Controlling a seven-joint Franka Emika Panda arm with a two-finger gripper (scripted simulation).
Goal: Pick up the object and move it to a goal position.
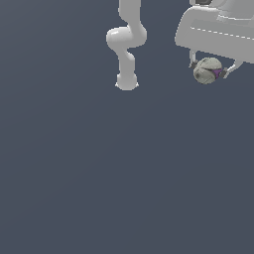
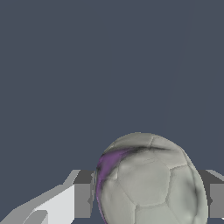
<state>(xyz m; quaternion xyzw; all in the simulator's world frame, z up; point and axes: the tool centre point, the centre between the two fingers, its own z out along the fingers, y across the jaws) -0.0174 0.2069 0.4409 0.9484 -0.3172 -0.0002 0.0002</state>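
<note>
The hand (image 1: 209,68) is clamped on the ball (image 1: 208,71), one finger pressed to each side of it, so the ball sits squarely between the fingertips rather than hanging from one edge. From the wrist view the fingers (image 2: 83,194) flank the ball (image 2: 148,181) closely, and its panelled, football-like surface fills the space between them, grey-beige with a purple streak across one side. A grip through the middle like this looks chosen to keep a round thing from rolling out while it travels.

Beyond the hand, the ball appears lifted clear of the counter (image 1: 124,188), though the flat grey surface gives no shadow to confirm it. The arm's base (image 1: 126,82) stands well apart from the hand, on the exterior view's left. No goal marker shows in either view. I can read no brand, label or writing anywhere.
</note>
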